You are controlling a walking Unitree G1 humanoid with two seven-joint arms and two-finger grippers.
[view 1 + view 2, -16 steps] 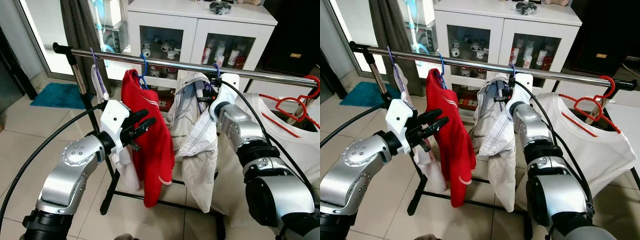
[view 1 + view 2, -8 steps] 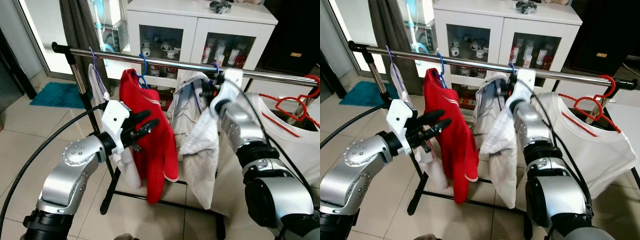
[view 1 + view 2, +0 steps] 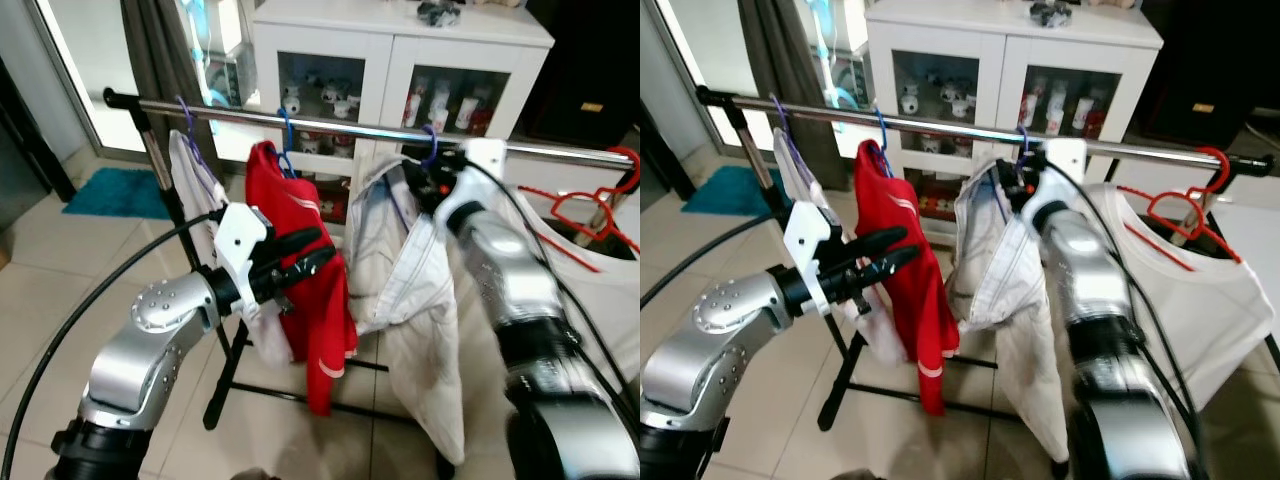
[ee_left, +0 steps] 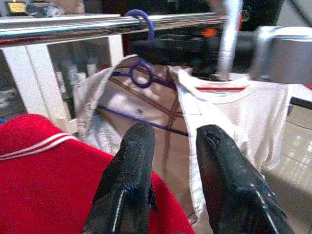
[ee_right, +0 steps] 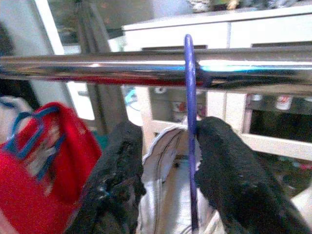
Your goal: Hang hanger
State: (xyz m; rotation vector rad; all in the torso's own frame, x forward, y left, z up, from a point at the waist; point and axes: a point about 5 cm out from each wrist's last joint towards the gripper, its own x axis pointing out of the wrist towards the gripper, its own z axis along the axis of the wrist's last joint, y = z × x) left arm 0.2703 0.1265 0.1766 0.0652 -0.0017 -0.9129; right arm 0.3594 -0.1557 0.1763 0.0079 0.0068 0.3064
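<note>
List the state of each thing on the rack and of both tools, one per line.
Purple hanger: hooked over the rail, carrying the white shirt.
Right tool: open around the purple hanger's stem, just below the rail.
Left tool: open, empty, in front of the red shirt.
Red shirt: hanging on a blue hanger.
Red hanger: hooked at the rail's right end.

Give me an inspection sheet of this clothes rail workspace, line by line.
Surface: steel rail on a black stand, over tiled floor.
Job's things: purple hanger hooked over the rail, carrying a white shirt.
Clutter: red shirt on a blue hanger; white T-shirt on a red hanger.
End effectors: right end effector open around the purple hanger's neck; left end effector open at the red shirt.
Cables: black cable looping along the left arm.
Surroundings: white glass-door cabinet, teal mat.
</note>
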